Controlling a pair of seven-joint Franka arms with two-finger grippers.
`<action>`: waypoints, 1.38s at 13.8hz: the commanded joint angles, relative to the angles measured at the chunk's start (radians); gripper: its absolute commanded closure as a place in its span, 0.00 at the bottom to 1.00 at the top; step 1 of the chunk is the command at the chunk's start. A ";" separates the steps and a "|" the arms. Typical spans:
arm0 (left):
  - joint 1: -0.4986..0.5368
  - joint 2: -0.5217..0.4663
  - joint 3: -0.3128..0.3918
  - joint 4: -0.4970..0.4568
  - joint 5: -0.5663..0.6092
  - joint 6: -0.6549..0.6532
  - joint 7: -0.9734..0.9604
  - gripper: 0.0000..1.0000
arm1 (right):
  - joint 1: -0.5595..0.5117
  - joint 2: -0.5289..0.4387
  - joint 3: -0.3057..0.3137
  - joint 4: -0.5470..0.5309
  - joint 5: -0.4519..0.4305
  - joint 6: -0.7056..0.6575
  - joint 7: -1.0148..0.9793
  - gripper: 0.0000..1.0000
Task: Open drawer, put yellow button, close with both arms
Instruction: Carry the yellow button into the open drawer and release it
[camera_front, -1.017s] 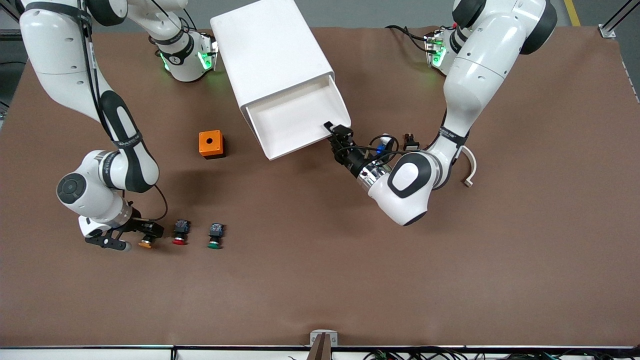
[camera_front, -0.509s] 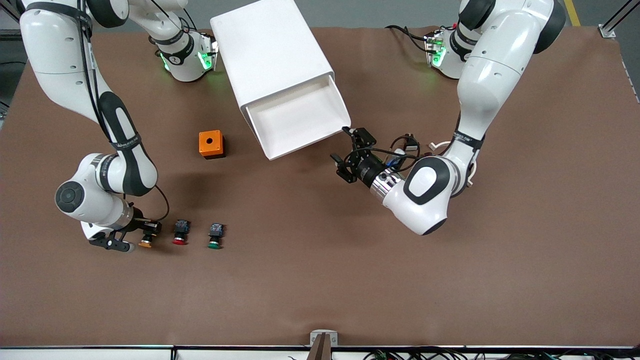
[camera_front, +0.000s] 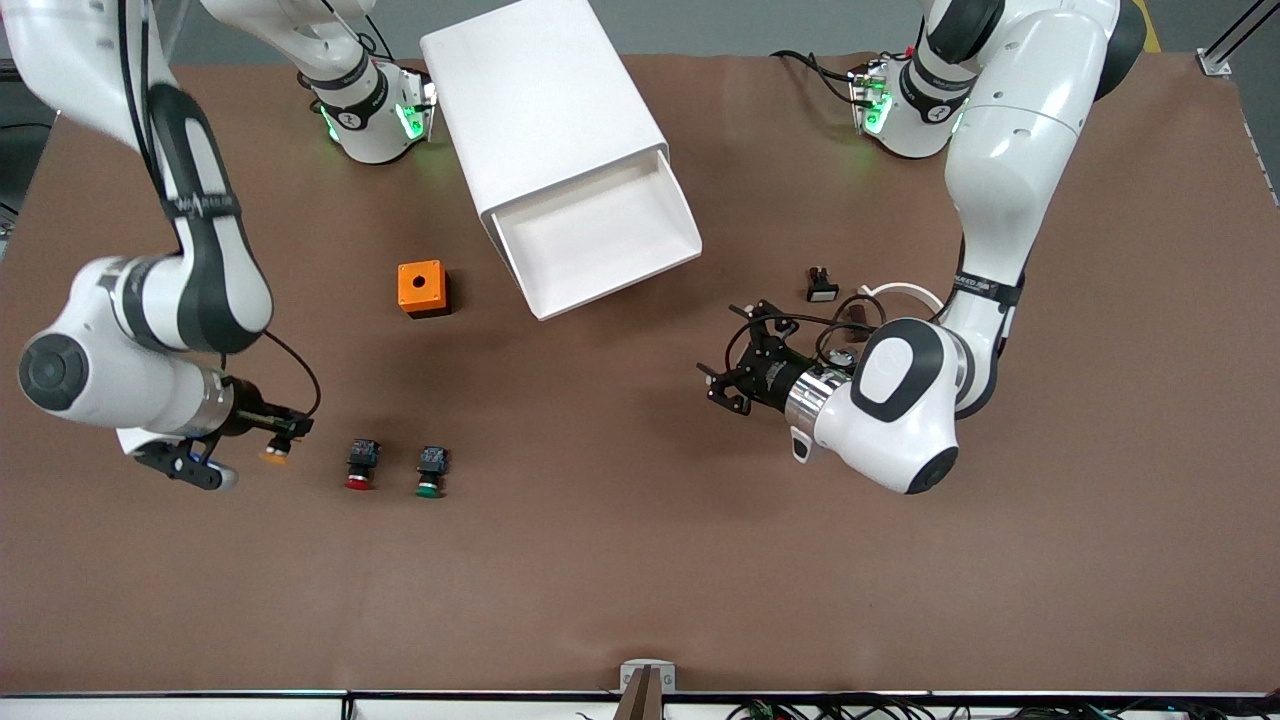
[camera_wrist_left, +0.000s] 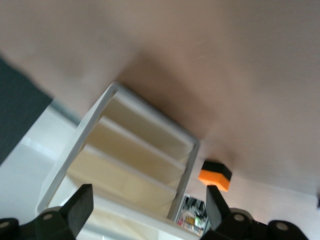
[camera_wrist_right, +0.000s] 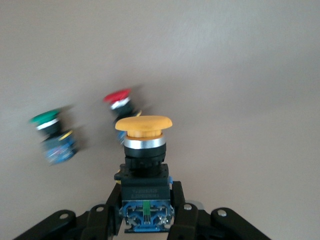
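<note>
- The cabinet (camera_front: 545, 130) stands in the upper middle of the front view, a white box set at a slant on the brown table (camera_front: 640, 560).
- Its top drawer (camera_front: 597, 240) is pulled out toward the front camera and shows only a bare white floor (nothing lies in it).
- In the left wrist view the cabinet's open face (camera_wrist_left: 125, 160) fills the lower left of the frame, with the lower trays stacked one over another; what they hold cannot be told.
- The right gripper (camera_front: 277, 440) hangs at the left edge of the front view, over the table near the right arm's end, and clamps the yellow button (camera_front: 273, 455) by its black body.
- In the right wrist view the yellow button (camera_wrist_right: 144, 150) sits low in the middle of the frame, cap up, pinched between the two fingers (camera_wrist_right: 177, 210) (its bluish end shows between them).
- The red button (camera_front: 361, 464) and the green button (camera_front: 430, 472) lie side by side on the table at the lower left of the front view.
- An orange block (camera_front: 422, 288) sits left of centre, beside the drawer.
- The left gripper (camera_front: 738, 375) is right of centre over bare table, fingers spread wide and grasping nothing.
- A small black part (camera_front: 821, 285) lies on the table above that gripper in the frame.
</note>
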 joint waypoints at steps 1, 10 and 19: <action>-0.013 -0.084 0.008 -0.011 0.098 0.094 0.153 0.01 | 0.127 -0.160 -0.004 -0.065 0.012 -0.095 0.276 1.00; -0.055 -0.181 -0.006 -0.016 0.428 0.325 0.257 0.00 | 0.703 -0.251 -0.006 -0.139 0.015 0.038 1.203 1.00; -0.070 -0.195 -0.003 -0.019 0.440 0.330 0.246 0.00 | 0.865 -0.108 -0.006 -0.055 0.004 0.117 1.495 0.00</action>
